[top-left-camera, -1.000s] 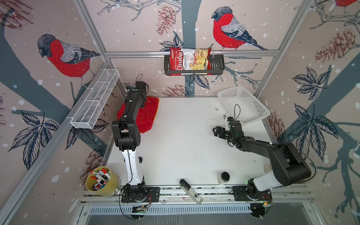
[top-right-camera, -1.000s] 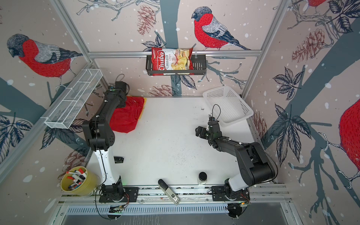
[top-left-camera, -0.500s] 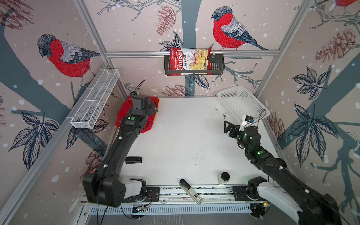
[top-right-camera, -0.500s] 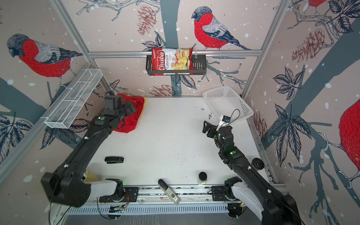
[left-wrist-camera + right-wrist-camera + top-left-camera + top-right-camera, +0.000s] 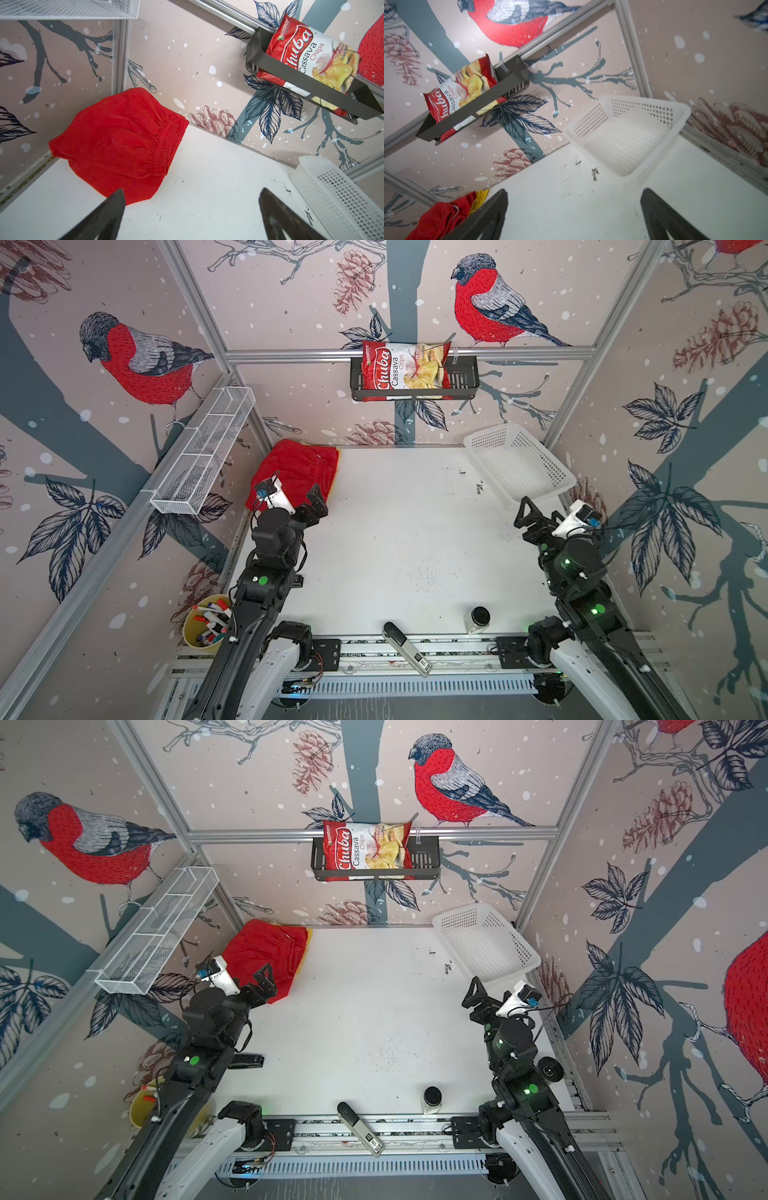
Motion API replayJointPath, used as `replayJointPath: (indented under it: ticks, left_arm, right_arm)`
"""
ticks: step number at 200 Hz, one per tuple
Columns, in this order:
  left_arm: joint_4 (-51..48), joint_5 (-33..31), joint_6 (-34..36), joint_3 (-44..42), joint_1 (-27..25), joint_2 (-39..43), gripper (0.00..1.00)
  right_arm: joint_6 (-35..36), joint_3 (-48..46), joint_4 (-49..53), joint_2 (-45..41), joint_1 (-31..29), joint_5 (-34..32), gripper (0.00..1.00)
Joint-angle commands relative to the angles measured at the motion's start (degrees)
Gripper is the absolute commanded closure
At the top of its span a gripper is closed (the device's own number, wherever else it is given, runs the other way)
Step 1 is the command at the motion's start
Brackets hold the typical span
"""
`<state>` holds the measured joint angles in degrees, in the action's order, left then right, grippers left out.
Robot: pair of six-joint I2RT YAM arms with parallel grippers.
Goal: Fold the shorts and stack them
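Where the surface meets its far-left corner, the folded red shorts lie stacked on the yellow shorts, only a yellow edge showing, while left tool and right tool both gape wide, holding nothing.

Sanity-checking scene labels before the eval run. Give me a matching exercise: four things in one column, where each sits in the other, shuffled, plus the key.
1. red shorts
2. yellow shorts
3. chips bag
4. white basket

A. in the black rack on the back wall
B. far-right corner of the table, nothing in it
C. top of the pile, far-left corner
D. only an edge showing under the other pair

Pairs: 1-C, 2-D, 3-A, 4-B
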<state>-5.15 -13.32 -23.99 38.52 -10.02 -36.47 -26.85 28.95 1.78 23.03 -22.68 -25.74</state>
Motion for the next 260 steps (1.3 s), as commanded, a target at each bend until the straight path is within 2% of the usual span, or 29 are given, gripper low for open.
replayJointPath:
  ticks: [1, 24, 41, 53, 76, 91, 125, 156, 182, 187, 203, 220, 241, 260]
  left_arm:
    - [5.84, -6.03, 0.56, -3.19, -0.07, 4.51, 0.01]
    - [13.24, -10.50, -0.69, -11.56, 0.00, 10.82, 0.01]
    - [24.09, -7.53, 1.58, -20.07, 0.08, 13.80, 0.01]
    - [26.74, -5.77, 2.66, -22.63, 0.09, 13.78, 0.01]
    - [23.95, -6.84, 5.68, -21.88, 0.18, 9.32, 0.01]
    - [25.03, -12.08, 5.00, -22.58, 1.02, 5.55, 0.01]
    - [38.47, -22.88, 4.79, -31.52, 1.41, -1.08, 0.01]
    - [41.28, -24.27, 8.00, -34.38, 1.24, -4.78, 0.01]
    - [53.37, -26.81, 12.21, -38.36, 1.39, -12.59, 0.01]
    - [55.13, -28.44, 12.20, -38.14, 1.36, -14.41, 0.01]
    - [51.27, -24.77, 11.27, -33.80, 2.35, -19.12, 0.01]
    - [55.02, -24.60, 10.68, -31.10, 3.17, -26.35, 0.01]
    - [61.85, -23.37, 10.66, -28.15, 4.21, -35.38, 0.01]
    - [60.97, -22.52, 11.82, -24.41, 4.14, -39.49, 0.01]
  right_arm:
    - [3.11, 0.76, 0.76, -1.94, 0.03, -4.09, 0.00]
    - [1.50, -2.44, -2.39, -2.02, 0.04, -8.05, 0.00]
    - [8.97, -9.17, -12.69, -2.10, 0.04, -5.80, 0.00]
    - [12.82, -12.71, -17.97, -1.96, 0.01, -2.71, 0.00]
    - [13.15, -15.99, -20.15, -0.28, 0.15, -2.57, 0.00]
    - [15.70, -17.47, -21.00, 1.75, 0.14, -1.64, 0.00]
    - [18.97, -20.41, -22.38, 6.78, 0.35, -3.40, 0.00]
    - [19.20, -24.40, -27.04, 9.63, 1.38, -5.88, 0.00]
    - [18.41, -28.90, -34.94, 12.31, 2.69, -5.86, 0.00]
    - [18.45, -29.42, -36.92, 13.07, 3.14, -6.08, 0.00]
    - [16.72, -28.24, -36.27, 15.01, 5.00, -6.39, 0.01]
    - [15.70, -27.41, -38.39, 18.82, 8.17, -2.61, 0.00]
    - [15.68, -24.29, -39.58, 26.36, 10.87, 2.03, 0.01]
    - [16.66, -20.03, -38.71, 34.17, 11.16, 4.08, 0.00]
